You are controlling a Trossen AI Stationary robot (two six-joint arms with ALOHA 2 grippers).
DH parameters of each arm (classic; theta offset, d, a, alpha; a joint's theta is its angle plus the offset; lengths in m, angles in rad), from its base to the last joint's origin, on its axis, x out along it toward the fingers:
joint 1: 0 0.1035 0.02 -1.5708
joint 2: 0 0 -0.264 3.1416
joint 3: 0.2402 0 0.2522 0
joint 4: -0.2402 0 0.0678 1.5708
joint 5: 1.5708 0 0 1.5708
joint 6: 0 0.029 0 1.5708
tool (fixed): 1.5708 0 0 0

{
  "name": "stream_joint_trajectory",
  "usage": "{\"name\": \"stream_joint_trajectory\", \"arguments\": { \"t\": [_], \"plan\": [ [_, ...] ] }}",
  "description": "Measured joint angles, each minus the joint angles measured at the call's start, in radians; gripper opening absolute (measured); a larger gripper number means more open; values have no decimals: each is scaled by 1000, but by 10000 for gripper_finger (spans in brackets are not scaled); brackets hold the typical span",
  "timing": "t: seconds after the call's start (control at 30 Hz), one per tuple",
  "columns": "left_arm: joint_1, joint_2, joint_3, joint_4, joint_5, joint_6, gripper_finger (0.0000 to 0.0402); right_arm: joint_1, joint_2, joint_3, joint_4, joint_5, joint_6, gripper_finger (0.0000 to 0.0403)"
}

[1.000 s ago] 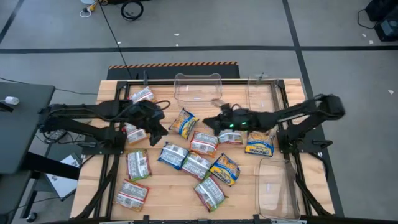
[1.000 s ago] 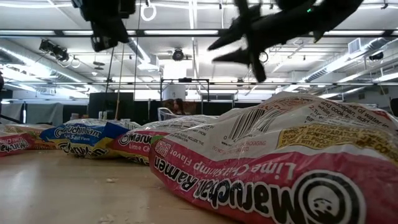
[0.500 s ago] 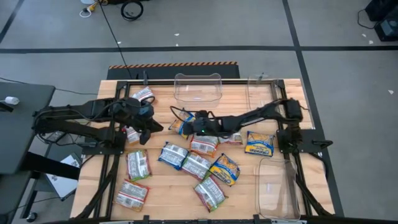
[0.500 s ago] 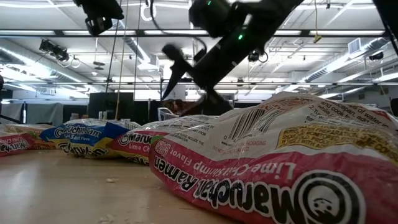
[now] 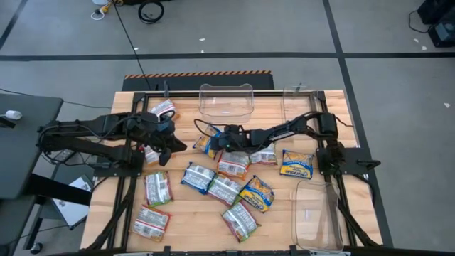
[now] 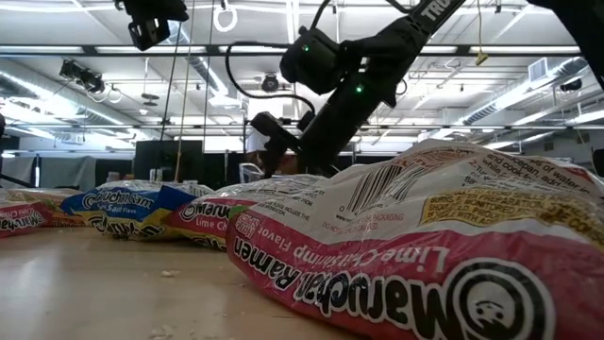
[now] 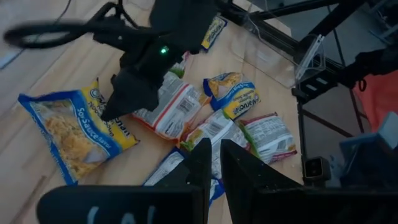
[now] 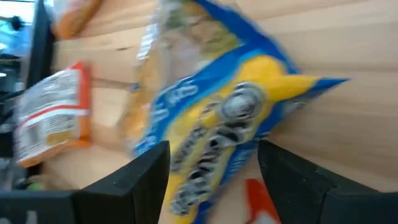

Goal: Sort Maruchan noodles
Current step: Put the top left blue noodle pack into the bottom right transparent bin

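Right gripper (image 5: 210,139) stretched low across the worktop (image 5: 185,213) — jaws spread on either side of a blue-and-yellow noodle packet (image 8: 217,118), not yet pinching. Left gripper (image 5: 165,146) hanging over a red-and-white packet (image 5: 151,153) near the left edge, jaws pressed together. Other packets (image 5: 226,190) scattered mid-worktop.

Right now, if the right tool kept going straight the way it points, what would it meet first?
Most likely the blue-and-yellow noodle packet: the right tool is open, its fingers either side of that packet, which fills the right wrist view. Contact cannot be told.
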Motion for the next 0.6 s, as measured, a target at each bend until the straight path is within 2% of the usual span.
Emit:
{"name": "stream_joint_trajectory", "arguments": {
  "t": [0.2,0.33,0.47,0.6],
  "plan": [
    [0,1,0,63,-14,10,41,-16,18,0,1,8,-6,241],
    [0,1,0,109,-15,10,41,-31,20,0,43,35,-53,222],
    [0,1,0,144,-15,10,41,-51,20,-1,44,30,-96,173],
    [0,1,0,203,-15,-1,41,-69,20,-2,49,24,-182,100]
  ]
}}
